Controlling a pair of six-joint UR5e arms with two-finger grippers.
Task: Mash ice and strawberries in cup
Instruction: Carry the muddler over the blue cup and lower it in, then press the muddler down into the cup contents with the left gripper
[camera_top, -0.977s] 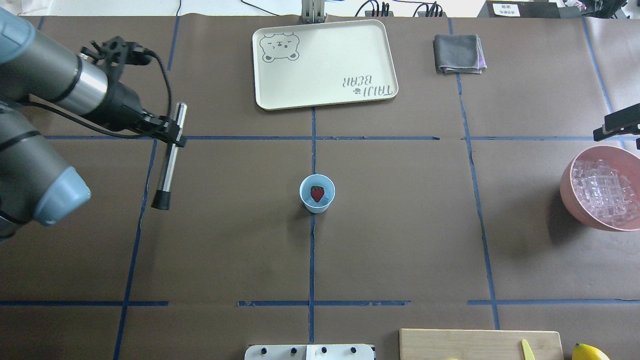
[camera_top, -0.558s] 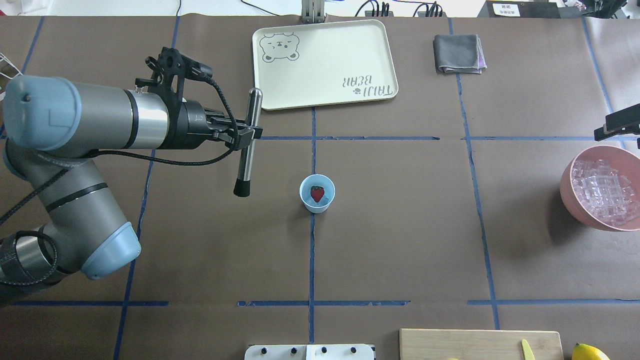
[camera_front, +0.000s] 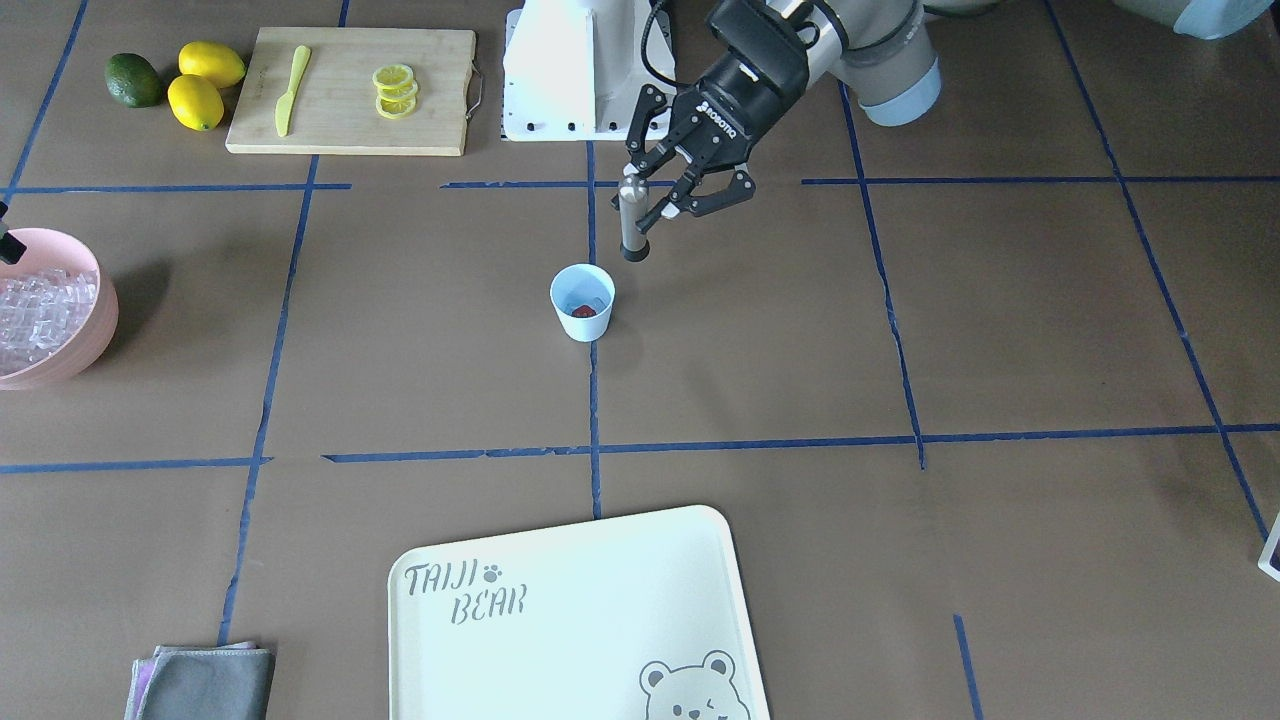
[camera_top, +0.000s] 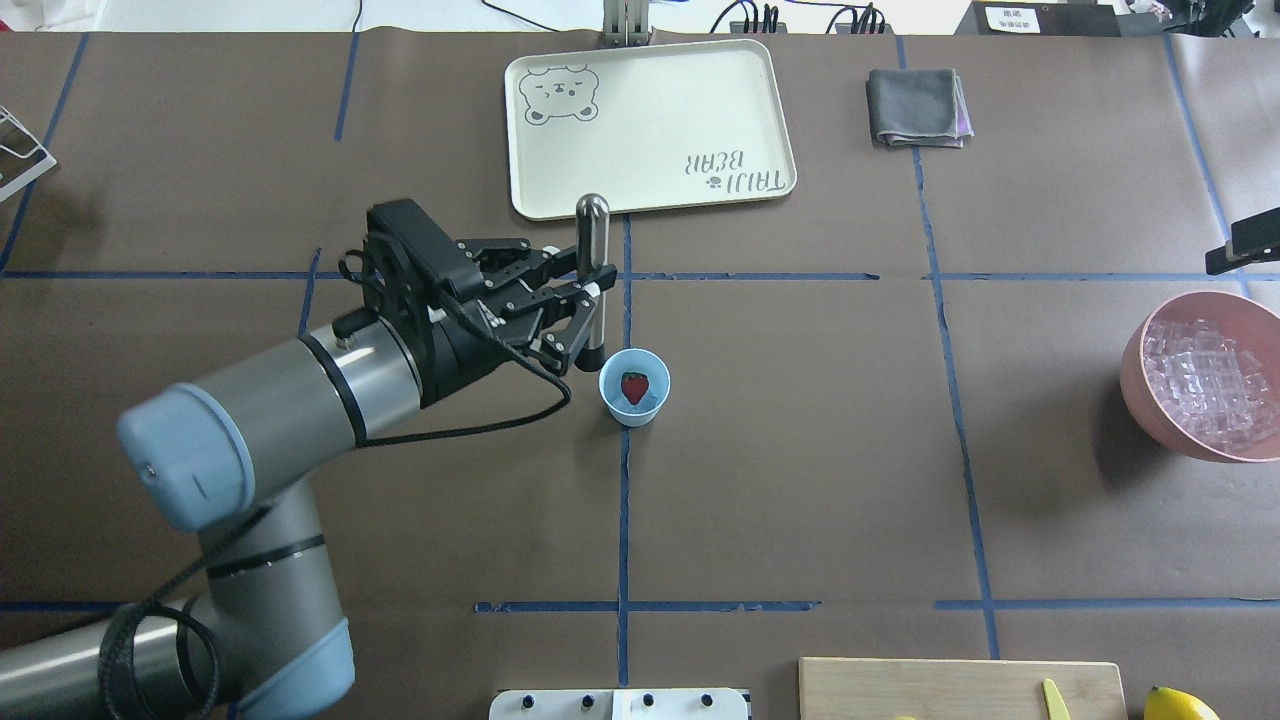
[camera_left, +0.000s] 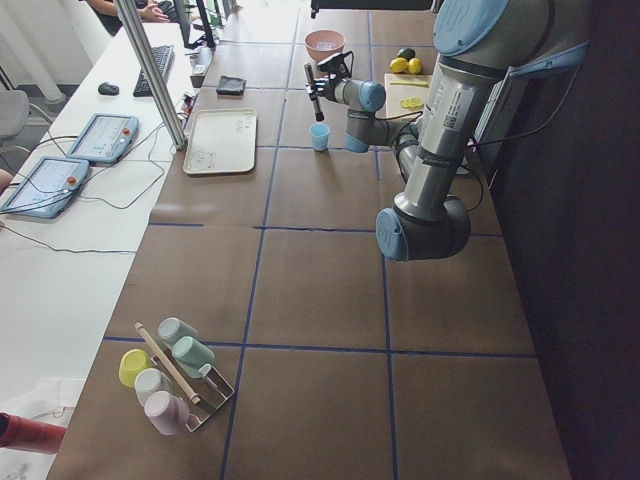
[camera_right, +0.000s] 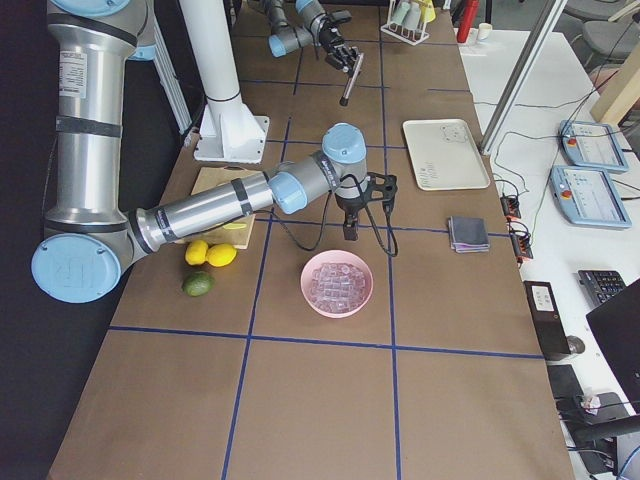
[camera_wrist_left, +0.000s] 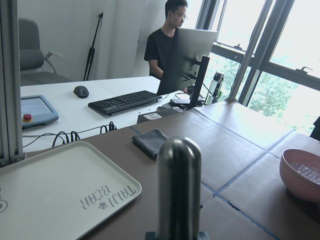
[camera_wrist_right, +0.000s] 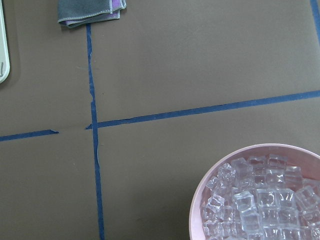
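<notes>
The light-blue cup (camera_top: 634, 400) stands at the table's middle with the red strawberry (camera_top: 634, 386) inside. Pale ice (camera_front: 592, 298) lies beside the berry in the cup. My left gripper (camera_top: 592, 290) is shut on a silver muddler (camera_top: 591, 235) with a black tip (camera_front: 634, 252). The rod stands nearly upright, its tip hovering just left of the cup's rim in the overhead view and not inside it. The left wrist view shows the rod's rounded top (camera_wrist_left: 179, 185). My right gripper (camera_top: 1245, 245) shows above the pink bowl; its fingers are open.
A pink bowl (camera_top: 1135, 370) full of ice cubes (camera_wrist_right: 260, 200) sits at the right edge. A cream bear tray (camera_top: 650, 130) and a grey cloth (camera_top: 918, 107) lie at the far side. A cutting board (camera_front: 350, 120) with lemon slices, lemons (camera_front: 205, 85) and an avocado sit near the robot's base.
My left arm has swung right from the table's left side to just beside the cup, carrying the muddler, which has turned more upright. The cup and the right arm have not moved.
</notes>
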